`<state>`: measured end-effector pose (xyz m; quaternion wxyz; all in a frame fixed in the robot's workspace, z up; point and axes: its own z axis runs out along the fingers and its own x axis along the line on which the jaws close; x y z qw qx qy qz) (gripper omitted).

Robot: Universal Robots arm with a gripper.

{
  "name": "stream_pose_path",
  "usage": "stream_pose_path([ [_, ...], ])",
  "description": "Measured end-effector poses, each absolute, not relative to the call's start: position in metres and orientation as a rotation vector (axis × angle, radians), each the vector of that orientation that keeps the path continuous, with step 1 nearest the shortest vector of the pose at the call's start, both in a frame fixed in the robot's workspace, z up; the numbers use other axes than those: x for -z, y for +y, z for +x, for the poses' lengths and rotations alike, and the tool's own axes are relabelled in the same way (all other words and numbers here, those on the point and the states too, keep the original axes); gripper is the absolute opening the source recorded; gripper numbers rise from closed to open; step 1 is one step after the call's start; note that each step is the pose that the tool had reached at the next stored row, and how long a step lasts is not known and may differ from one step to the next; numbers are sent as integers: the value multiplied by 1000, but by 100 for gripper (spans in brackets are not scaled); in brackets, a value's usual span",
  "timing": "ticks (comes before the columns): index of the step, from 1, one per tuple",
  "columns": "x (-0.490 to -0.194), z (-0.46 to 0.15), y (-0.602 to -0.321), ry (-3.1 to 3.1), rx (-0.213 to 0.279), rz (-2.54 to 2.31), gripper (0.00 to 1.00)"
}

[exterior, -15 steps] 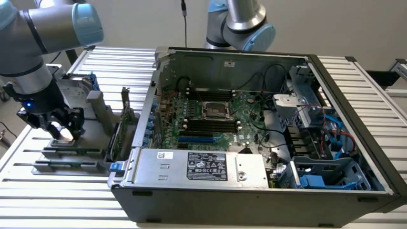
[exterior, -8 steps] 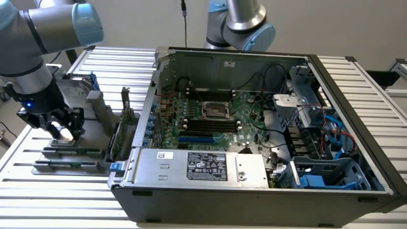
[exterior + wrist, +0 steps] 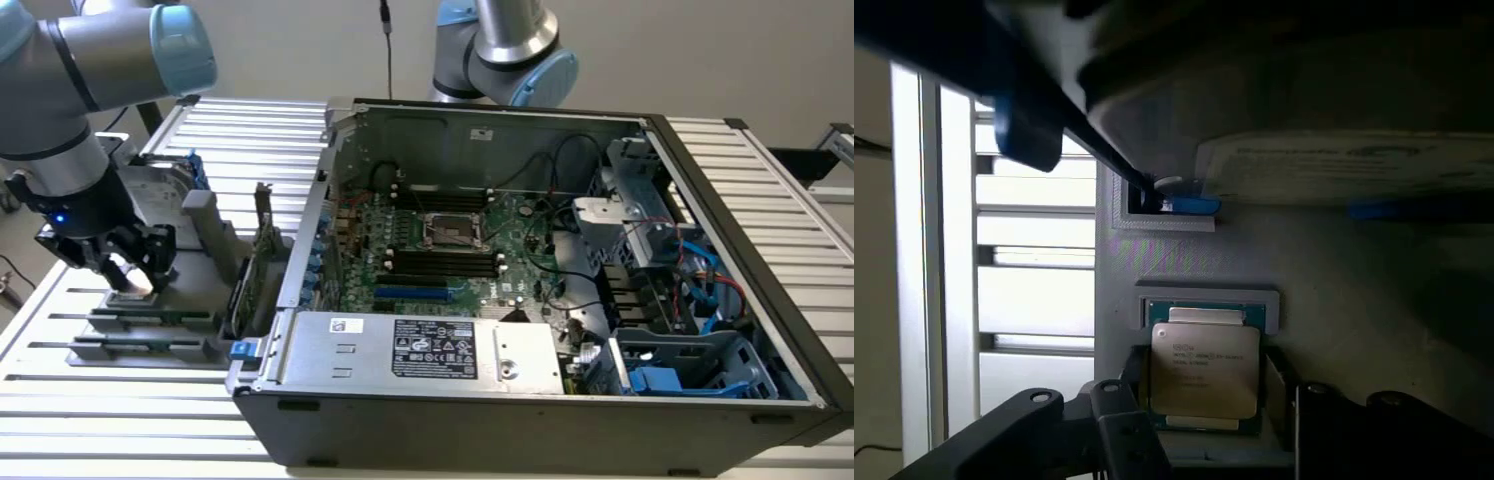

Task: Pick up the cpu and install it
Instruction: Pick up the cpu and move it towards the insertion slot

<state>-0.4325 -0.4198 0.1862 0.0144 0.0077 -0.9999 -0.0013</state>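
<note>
Bench (image 3: 80, 400): slatted aluminium profile, pale plain wall behind. A second arm (image 3: 514, 55) stands at the far edge, behind the case.

Containers:
- Grey fixture (image 3: 147, 325) by the bench edge on the exterior view's left. The cpu (image 3: 1204, 370) lies flat in a shallow grey nest in it, silver lid up, green substrate showing round the rim. It's seated, not lifted.
- An upright card (image 3: 262, 250) stands on the fixture's case side. A grey block with blue trim (image 3: 180, 185) sits at the fixture's far end; can't tell what it is.
- Open PC case (image 3: 534, 425) lies on its side and takes the bench middle through to the exterior view's right. Inside are the motherboard (image 3: 494, 265), with the socket (image 3: 451, 232) in its metal frame near the middle, and the power supply (image 3: 427, 347) along the near wall. The blue drive cage (image 3: 667, 378) is in the near corner on the exterior view's right, with cables above it.

Gripper (image 3: 130, 280): low over the nest and spread wide. One dark finger sits on each side of the cpu, and nothing is pinched. The wrist view shows a sliver of gap on at least one side.

Clearance:
- The gap between fixture and case wall is narrow, and the upright card stands in it.
- Case walls rise all round the board, so the only way in is from above.
- Bare slats run from the fixture to the near bench edge and along the far side on the exterior view's right.
</note>
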Motion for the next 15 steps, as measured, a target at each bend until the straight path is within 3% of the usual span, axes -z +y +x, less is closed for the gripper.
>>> stream_pose_path([
  [15,-190,-433,-420,-3113,33,24,54],
])
